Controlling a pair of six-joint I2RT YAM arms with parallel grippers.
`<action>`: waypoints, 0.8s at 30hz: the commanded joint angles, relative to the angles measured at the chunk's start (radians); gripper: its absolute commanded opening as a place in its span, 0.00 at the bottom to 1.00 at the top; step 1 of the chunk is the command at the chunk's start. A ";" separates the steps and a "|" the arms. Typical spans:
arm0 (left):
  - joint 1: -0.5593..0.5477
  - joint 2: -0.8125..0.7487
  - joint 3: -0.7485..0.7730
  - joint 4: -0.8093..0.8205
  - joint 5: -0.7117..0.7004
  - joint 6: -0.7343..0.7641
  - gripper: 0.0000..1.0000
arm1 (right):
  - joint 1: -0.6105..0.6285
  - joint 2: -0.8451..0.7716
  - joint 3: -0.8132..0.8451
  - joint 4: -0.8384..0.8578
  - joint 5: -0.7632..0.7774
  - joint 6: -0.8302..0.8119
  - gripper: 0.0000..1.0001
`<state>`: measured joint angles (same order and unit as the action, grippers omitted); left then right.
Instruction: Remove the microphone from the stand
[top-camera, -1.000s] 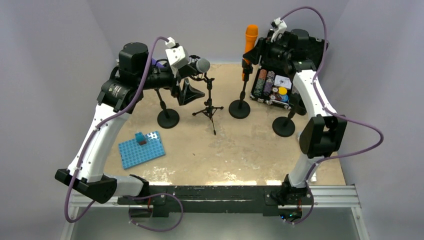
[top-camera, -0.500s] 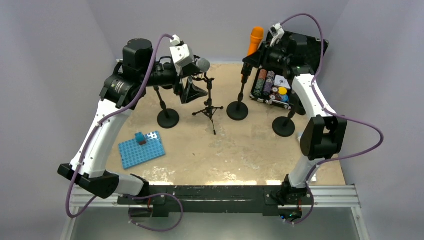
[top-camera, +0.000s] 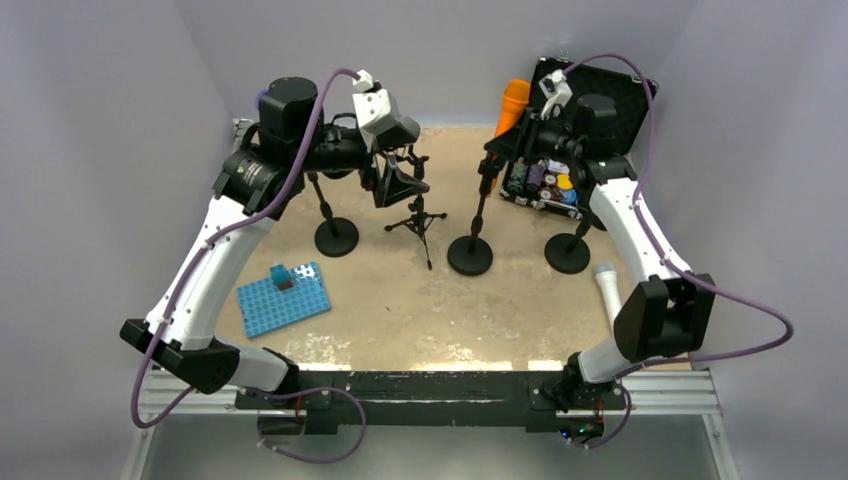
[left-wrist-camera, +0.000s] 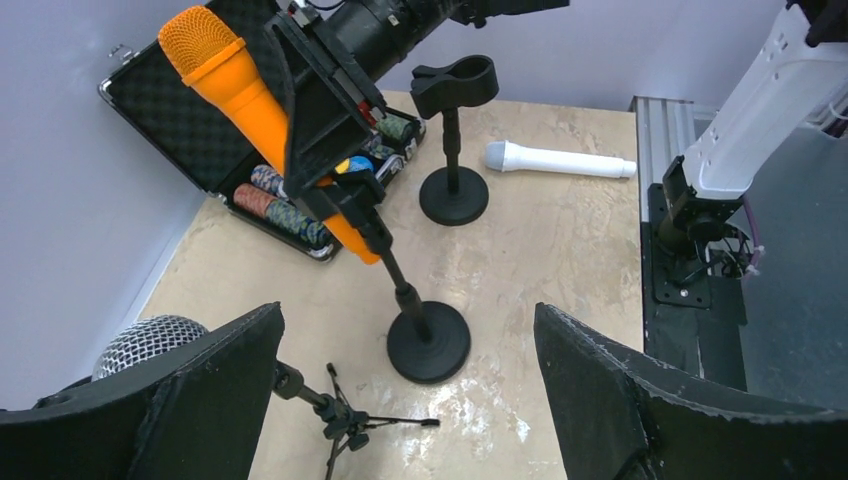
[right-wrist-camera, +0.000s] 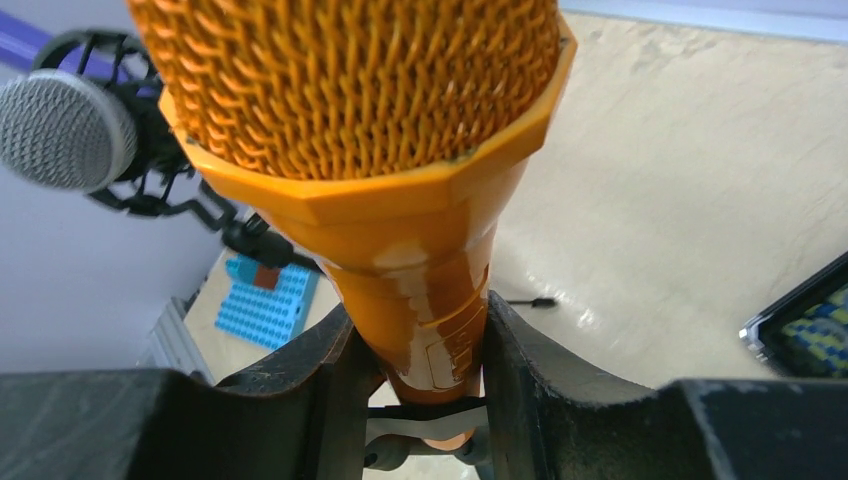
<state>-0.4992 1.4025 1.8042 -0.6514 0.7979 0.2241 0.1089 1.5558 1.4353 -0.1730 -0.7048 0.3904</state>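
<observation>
the right tool is squeezed on the orange microphone, which sits in the clip of its tilted black stand. the left tool is wide open, holding nothing, near the silver microphone.

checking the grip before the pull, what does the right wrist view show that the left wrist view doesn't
Only right wrist: the fingers of the right claw touching both sides of the orange microphone close up, and the blue brick plate. Only left wrist: the white microphone lying on the table, the empty stand, the open case, and the round base of the orange microphone's stand. Both: the orange microphone in the right claw, and the grey mesh microphone.
</observation>
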 joint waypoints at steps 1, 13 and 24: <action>-0.008 -0.034 -0.049 0.057 0.041 -0.018 0.99 | 0.046 -0.123 -0.069 -0.002 0.024 0.014 0.06; -0.035 -0.135 -0.200 0.049 0.063 -0.027 0.99 | 0.109 -0.365 -0.315 -0.045 0.128 0.018 0.01; -0.122 -0.087 -0.244 0.090 -0.031 -0.131 1.00 | 0.120 -0.462 -0.409 -0.095 0.212 0.089 0.00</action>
<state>-0.5877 1.2865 1.5841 -0.6247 0.8253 0.1482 0.2226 1.1191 1.0702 -0.2020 -0.5400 0.4118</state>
